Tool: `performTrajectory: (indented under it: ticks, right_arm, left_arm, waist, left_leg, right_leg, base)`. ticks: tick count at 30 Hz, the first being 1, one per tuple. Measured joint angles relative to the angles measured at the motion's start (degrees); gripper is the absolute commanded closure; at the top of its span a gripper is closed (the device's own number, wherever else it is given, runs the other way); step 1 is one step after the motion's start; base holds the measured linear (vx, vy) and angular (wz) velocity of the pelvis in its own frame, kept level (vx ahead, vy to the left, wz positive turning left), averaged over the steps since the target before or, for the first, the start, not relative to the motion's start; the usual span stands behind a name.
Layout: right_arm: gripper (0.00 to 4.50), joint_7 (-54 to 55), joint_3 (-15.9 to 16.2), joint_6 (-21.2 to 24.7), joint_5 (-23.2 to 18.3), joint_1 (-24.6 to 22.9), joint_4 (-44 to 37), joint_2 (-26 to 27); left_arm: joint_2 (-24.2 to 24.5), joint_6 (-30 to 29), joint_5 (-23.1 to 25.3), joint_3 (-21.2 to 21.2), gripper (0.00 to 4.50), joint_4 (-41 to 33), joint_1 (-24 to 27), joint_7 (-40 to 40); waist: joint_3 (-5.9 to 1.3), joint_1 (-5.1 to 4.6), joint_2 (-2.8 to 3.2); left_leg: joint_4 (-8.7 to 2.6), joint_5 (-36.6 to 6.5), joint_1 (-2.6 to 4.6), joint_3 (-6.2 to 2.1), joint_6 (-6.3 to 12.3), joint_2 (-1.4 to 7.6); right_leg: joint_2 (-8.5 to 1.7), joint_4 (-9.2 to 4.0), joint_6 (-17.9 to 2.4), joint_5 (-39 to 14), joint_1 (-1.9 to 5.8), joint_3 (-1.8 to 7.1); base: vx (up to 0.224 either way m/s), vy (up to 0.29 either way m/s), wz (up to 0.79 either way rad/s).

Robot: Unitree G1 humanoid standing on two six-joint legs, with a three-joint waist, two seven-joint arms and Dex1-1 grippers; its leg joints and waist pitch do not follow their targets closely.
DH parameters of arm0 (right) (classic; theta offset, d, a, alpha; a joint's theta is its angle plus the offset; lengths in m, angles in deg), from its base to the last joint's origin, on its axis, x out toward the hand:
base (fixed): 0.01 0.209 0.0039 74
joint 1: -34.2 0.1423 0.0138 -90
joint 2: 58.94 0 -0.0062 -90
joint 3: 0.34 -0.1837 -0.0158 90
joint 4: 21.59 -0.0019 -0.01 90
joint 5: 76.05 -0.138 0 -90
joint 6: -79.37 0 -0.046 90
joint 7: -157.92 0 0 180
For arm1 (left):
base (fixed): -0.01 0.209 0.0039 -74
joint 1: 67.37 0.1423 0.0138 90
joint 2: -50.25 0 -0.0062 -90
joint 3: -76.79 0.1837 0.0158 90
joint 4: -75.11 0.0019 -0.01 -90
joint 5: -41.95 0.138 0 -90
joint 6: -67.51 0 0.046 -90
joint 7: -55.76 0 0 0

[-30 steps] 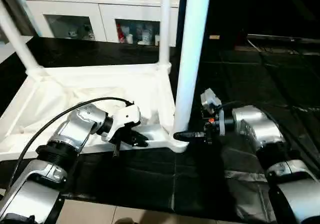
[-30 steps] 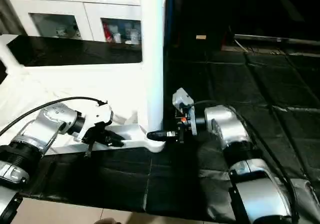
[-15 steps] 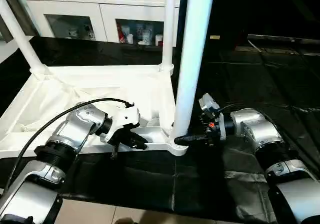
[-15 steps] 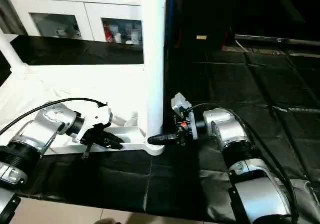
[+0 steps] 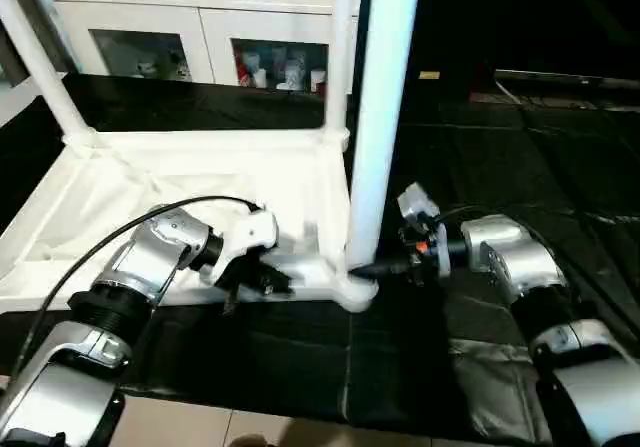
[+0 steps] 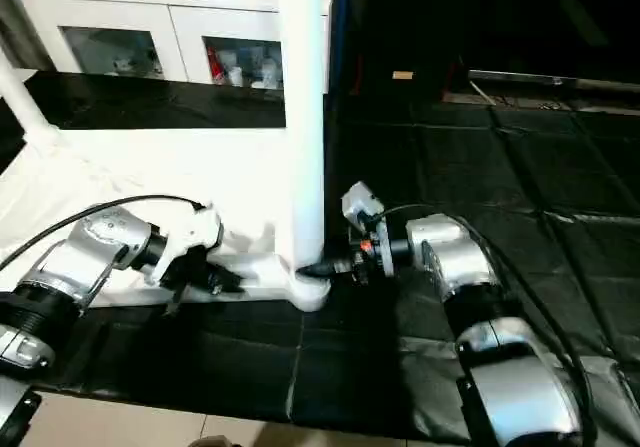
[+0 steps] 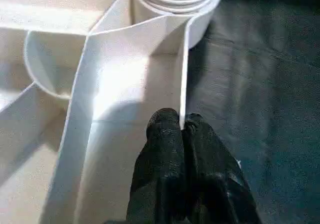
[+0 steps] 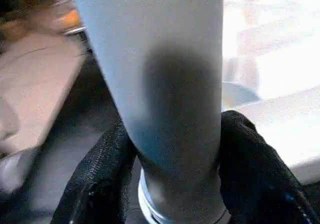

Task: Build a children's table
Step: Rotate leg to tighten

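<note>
- Left gripper (image 7: 181, 126): black fingers pressed together, nipping the thin rim of the upturned table top (image 5: 180, 182) just beside its near corner socket (image 5: 352, 289).
- Right gripper (image 8: 172, 149): fingers (image 8: 102, 179) clasp the base of the upright leg (image 5: 383, 107) where it enters that socket.
- Table top lies ribbed side up on the black mat (image 5: 480, 167); two farther legs (image 5: 40, 62) stand in their sockets.
- White cabinet (image 5: 190, 27) stands behind.

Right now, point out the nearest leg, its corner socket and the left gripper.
Nearest leg (image 5: 375, 127), left eye view, mid-shaft.
Corner socket (image 5: 352, 289), left eye view, rounded outer rim.
Left gripper (image 7: 180, 129), left wrist view, between fingertips.
</note>
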Motion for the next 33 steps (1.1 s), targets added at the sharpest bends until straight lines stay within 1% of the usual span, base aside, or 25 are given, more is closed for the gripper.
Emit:
performTrajectory:
  ticks: [2,3,6,8,12,14,17,18,19,20,22,23,24,25,27,28,29,33]
  right_arm:
    - [2.46,8.01,-2.09,1.74,0.46,-0.26,-0.4,1.89]
    - [2.46,13.41,-3.51,3.09,0.53,-0.76,-1.45,3.07]
    - [2.5,22.56,-5.73,4.71,1.05,-0.98,-2.24,4.98]
    - [2.5,29.33,-7.41,5.32,1.64,-1.0,-2.81,6.99]
    - [2.51,40.6,-9.71,5.77,2.46,-0.79,-3.56,10.4]
    - [2.51,43.39,-10.01,6.0,2.82,-0.76,-4.08,11.13]
    - [2.51,43.68,-9.95,5.79,3.85,-1.0,-4.85,11.26]
    - [1.96,43.67,-9.94,5.49,3.97,-1.19,-5.03,11.27]
    - [1.96,43.66,-9.94,5.34,3.99,-1.45,-5.35,11.31]
    - [1.82,43.61,-9.94,5.24,3.98,-1.7,-5.66,11.38]
    - [1.73,42.32,-9.47,5.05,3.97,-2.22,-6.48,11.41]
    - [1.47,41.63,-9.27,4.93,3.95,-2.46,-6.72,11.38]
    - [1.38,40.93,-9.12,4.87,3.93,-2.52,-6.83,11.18]
    - [1.38,39.23,-8.36,4.67,3.8,-2.82,-7.21,10.51]
    - [1.18,36.53,-7.74,4.01,3.66,-3.58,-7.92,9.87]
    - [1.18,34.9,-7.24,3.76,3.6,-3.6,-7.92,9.09]
    - [0.93,32.75,-6.76,3.58,3.57,-3.59,-7.92,8.26]
    - [0.79,25.12,-5.38,3.33,3.15,-3.57,-7.09,5.67]
  left_arm:
    - [-2.02,-2.51,0.29,-1.71,4.5,0.97,-0.41,5.26]
    - [-3.5,-4.33,0.34,-2.49,4.5,1.56,-0.87,8.5]
    - [-6.85,-7.41,0.23,-4.0,4.5,1.86,-1.1,13.77]
    - [-9.1,-9.55,0.11,-5.2,4.5,2.57,-1.74,17.81]
    - [-12.9,-11.51,0.02,-6.99,4.5,3.8,-2.76,24.73]
    - [-13.82,-11.83,0.02,-7.46,4.5,3.8,-2.8,26.13]
    - [-13.89,-12.0,0.0,-7.49,4.5,3.57,-2.81,26.16]
    - [-13.86,-12.0,0.0,-7.43,4.5,3.47,-2.81,26.09]
    - [-13.78,-11.99,0.0,-7.35,4.5,3.38,-2.8,25.93]
    - [-13.69,-11.99,0.01,-7.28,4.5,3.31,-2.8,25.82]
    - [-12.66,-11.91,0.03,-6.47,4.5,2.32,-2.5,25.02]
    - [-12.22,-11.91,0.03,-6.32,4.5,1.9,-2.29,24.4]
    - [-11.8,-11.7,0.04,-6.1,4.5,1.66,-2.17,23.7]
    - [-11.02,-11.48,0.03,-5.73,4.5,1.17,-1.92,22.64]
    - [-9.84,-11.21,0.05,-5.26,4.5,0.51,-1.63,21.01]
    - [-9.16,-10.75,0.06,-5.1,4.5,0.35,-1.48,20.14]
    - [-8.55,-10.02,0.06,-4.96,4.5,0.19,-1.2,18.86]
    - [-5.73,-6.44,0.05,-3.23,4.5,0.13,-0.96,13.46]
  waist:
    - [0.0,-0.3,-0.01]
    - [-0.01,-0.7,-0.03]
    - [-0.03,-1.85,-0.07]
    - [-0.06,-2.3,-0.12]
    - [-0.06,-2.35,-0.12]
    - [-0.06,-2.41,-0.12]
    - [-0.06,-2.42,-0.12]
    - [-0.06,-2.41,-0.11]
    - [-0.06,-2.4,-0.11]
    - [-0.06,-2.41,-0.11]
    - [-0.06,-2.71,-0.12]
    - [-0.06,-2.87,-0.12]
    - [-0.06,-2.92,-0.12]
    - [-0.06,-2.97,-0.12]
    - [-0.06,-3.02,-0.12]
    - [-0.06,-3.01,-0.12]
    - [-0.06,-3.0,-0.12]
    - [-0.06,-2.8,-0.12]
  left_leg:
    - [0.01,0.02,0.07,0.0,-0.03,0.0]
    - [0.01,0.03,0.13,0.0,-0.06,-0.02]
    - [0.0,0.04,0.36,0.01,-0.06,-0.05]
    - [-0.02,0.04,0.41,0.0,-0.07,-0.05]
    - [-0.11,0.04,0.41,0.0,-0.07,-0.06]
    - [-0.11,0.04,0.39,0.0,-0.07,-0.06]
    - [-0.14,0.03,0.36,0.0,-0.06,-0.06]
    - [-0.16,0.03,0.34,0.0,-0.06,-0.06]
    - [-0.17,0.03,0.32,0.0,-0.06,-0.07]
    - [-0.19,0.03,0.32,0.0,-0.06,-0.07]
    - [-0.22,0.03,0.3,0.01,-0.06,-0.06]
    - [-0.25,0.03,0.29,0.01,-0.07,-0.06]
    - [-0.29,0.03,0.29,0.01,-0.07,-0.06]
    - [-0.32,0.03,0.28,0.01,-0.07,-0.06]
    - [-0.39,0.02,0.28,0.01,-0.08,-0.06]
    - [-0.42,0.02,0.27,0.02,-0.08,-0.06]
    - [-0.43,0.02,0.25,0.02,-0.07,-0.06]
    - [-0.42,0.01,0.06,0.01,-0.07,-0.04]
  right_leg:
    - [0.0,0.02,0.0,0.01,0.02,0.01]
    - [0.0,0.01,0.01,0.02,0.05,0.02]
    - [0.0,-0.1,0.03,0.01,0.26,0.05]
    - [0.0,-0.09,0.04,0.01,0.27,0.04]
    - [0.0,-0.1,0.04,0.01,0.25,0.04]
    - [0.0,-0.12,0.05,0.01,0.25,0.04]
    - [0.0,-0.15,0.09,-0.02,0.24,0.04]
    - [0.0,-0.15,0.11,-0.03,0.23,0.04]
    - [0.0,-0.15,0.1,-0.03,0.2,0.04]
    - [0.0,-0.15,0.09,-0.02,0.19,0.04]
    - [0.01,-0.15,0.08,-0.02,0.14,0.04]
    - [0.01,-0.15,0.06,-0.01,0.13,0.04]
    - [0.01,-0.15,0.02,0.0,0.11,0.04]
    - [0.02,-0.15,-0.01,0.0,0.09,0.04]
    - [0.02,-0.15,-0.1,-0.04,0.07,0.04]
    - [0.02,-0.15,-0.12,-0.05,0.05,0.04]
    - [0.03,-0.15,-0.15,-0.07,0.05,0.03]
    - [0.04,-0.14,-0.17,-0.08,-0.06,0.0]
  base:
    - [0.0,0.0,0.0]
    - [0.0,0.0,0.0]
    - [0.0,0.0,0.0]
    - [0.0,0.0,0.0]
    - [0.0,0.0,0.0]
    - [0.0,0.0,0.0]
    - [0.0,0.0,0.0]
    - [0.0,0.0,0.0]
    - [0.0,0.0,0.0]
    - [0.0,0.0,0.0]
    - [0.0,0.0,0.0]
    - [0.0,0.0,0.0]
    - [0.0,0.0,0.0]
    - [0.0,0.0,0.0]
    - [0.0,0.0,0.0]
    - [0.0,0.0,0.0]
    - [0.0,0.0,0.0]
    - [0.0,0.0,0.0]
